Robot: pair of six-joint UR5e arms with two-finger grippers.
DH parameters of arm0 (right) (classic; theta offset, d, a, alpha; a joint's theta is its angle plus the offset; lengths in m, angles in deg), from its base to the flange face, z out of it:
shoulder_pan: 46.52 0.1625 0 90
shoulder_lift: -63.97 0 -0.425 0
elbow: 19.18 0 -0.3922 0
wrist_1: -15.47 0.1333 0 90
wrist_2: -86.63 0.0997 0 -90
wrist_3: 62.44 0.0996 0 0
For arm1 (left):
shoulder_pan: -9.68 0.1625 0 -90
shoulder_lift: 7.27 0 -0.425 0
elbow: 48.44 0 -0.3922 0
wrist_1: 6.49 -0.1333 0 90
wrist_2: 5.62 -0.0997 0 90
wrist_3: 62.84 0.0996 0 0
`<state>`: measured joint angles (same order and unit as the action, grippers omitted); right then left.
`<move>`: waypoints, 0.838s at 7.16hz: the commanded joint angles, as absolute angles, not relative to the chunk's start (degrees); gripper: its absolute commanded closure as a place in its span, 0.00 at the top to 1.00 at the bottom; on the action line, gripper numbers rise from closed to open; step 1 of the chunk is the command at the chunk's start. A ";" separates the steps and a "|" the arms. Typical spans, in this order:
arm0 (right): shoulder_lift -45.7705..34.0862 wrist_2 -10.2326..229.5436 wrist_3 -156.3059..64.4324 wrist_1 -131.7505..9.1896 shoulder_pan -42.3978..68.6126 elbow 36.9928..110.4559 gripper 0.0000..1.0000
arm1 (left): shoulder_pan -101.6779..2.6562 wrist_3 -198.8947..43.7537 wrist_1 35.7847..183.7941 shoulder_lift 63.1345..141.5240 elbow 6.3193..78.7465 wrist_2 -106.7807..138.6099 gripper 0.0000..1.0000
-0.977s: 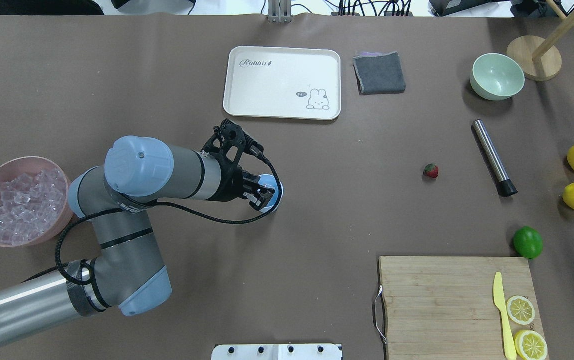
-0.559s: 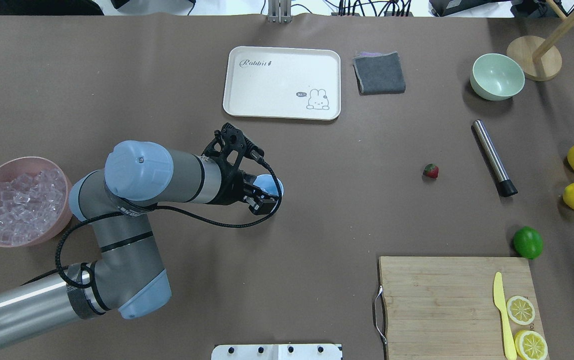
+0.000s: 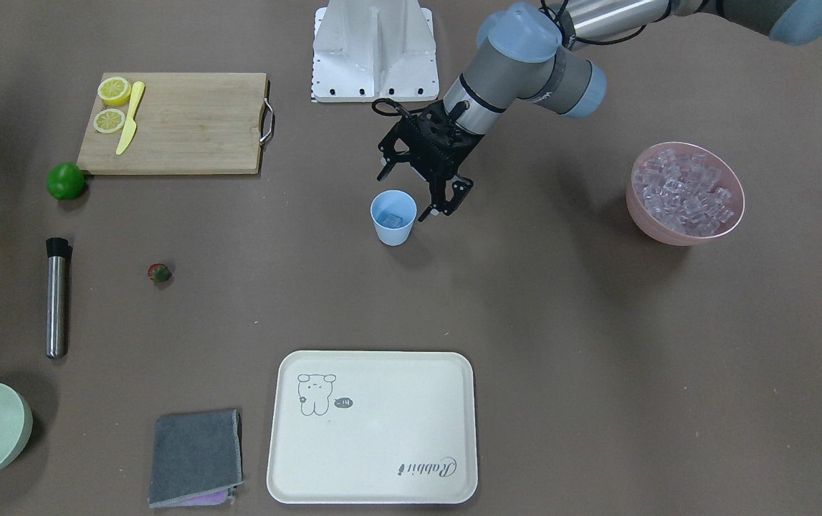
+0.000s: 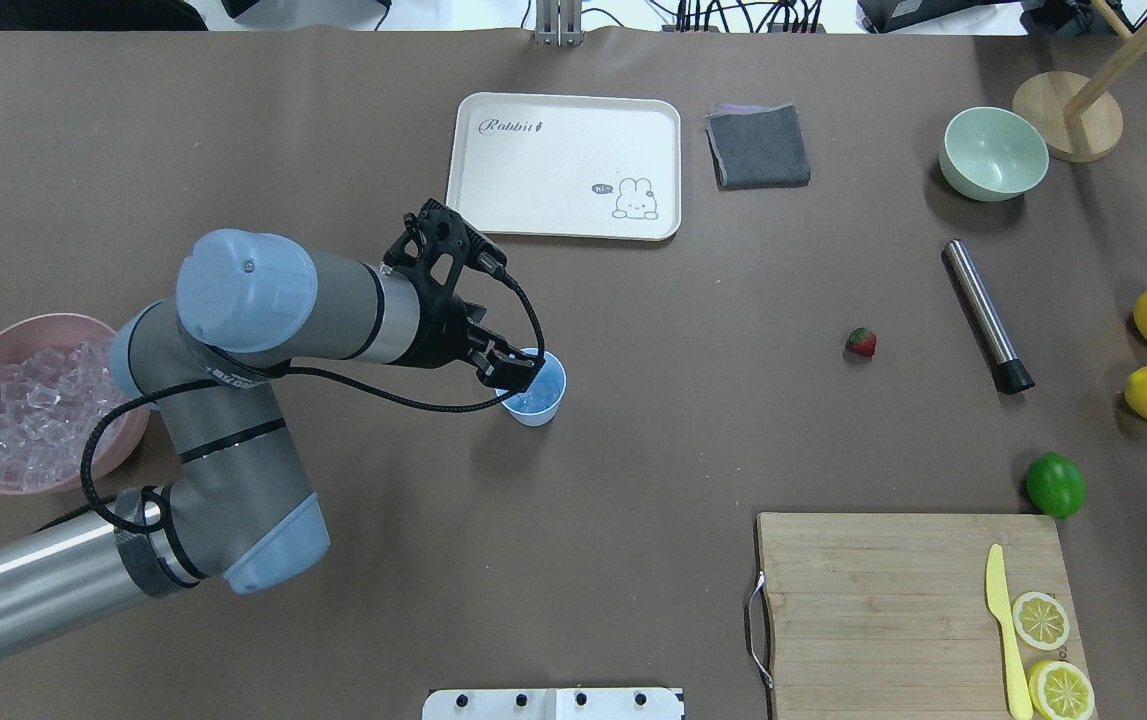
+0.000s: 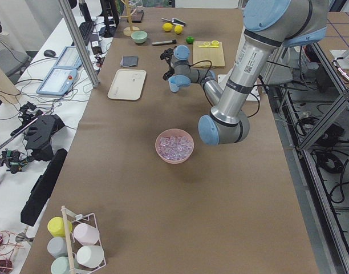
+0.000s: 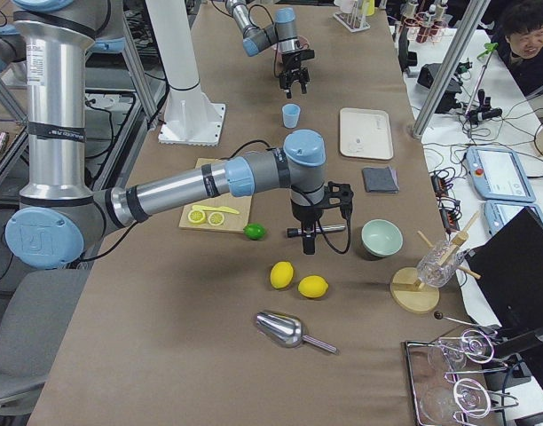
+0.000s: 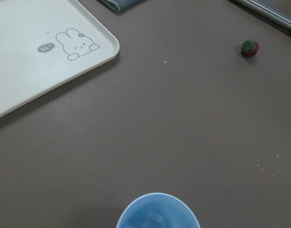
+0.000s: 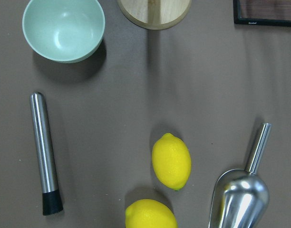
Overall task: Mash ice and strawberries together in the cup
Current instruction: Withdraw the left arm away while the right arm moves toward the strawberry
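Front view: we see the left gripper [image 3: 425, 192] hanging over the cup [image 3: 393, 217] rim on its robot side, jaws spread apart, nothing between them. The cup stands upright mid-table [image 3: 561, 322] with at least 1 clear cube [image 3: 393, 213] inside. The rest of the ice [image 3: 686, 190] is heaped in the pink bowl [image 3: 640, 215], well apart toward the robot's left. The strawberry [image 3: 159, 272] lies on bare table well apart from the cup on the other side, near the muddler [image 3: 56, 297]. Overhead: the open fingertips overlap the cup's left rim, and the strawberry sits between the cup and the muddler, closer to the muddler, with the tray [image 4: 563, 165] beyond the cup. Left side view: the cup is small and far, the gripper right at it, the pink bowl nearer the camera. Right side view: the right gripper [image 6: 308, 244] points down over the table between the lime [image 6: 254, 232] and the green bowl [image 6: 381, 238]; its claw is open. Left wrist: the cup rim is at the bottom edge with a cube showing inside, the strawberry far up right, a tray corner up left. Right wrist: the green bowl, the muddler, 2 lemons [image 8: 171, 160] and a metal scoop [image 8: 240, 190] lie below, no fingers in shot.
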<state>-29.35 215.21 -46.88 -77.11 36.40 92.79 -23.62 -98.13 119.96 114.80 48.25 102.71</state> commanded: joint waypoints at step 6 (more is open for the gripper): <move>-27.00 218.99 -43.89 -71.85 32.78 93.41 1.00 | -49.53 -82.36 96.78 111.15 48.59 122.79 0.97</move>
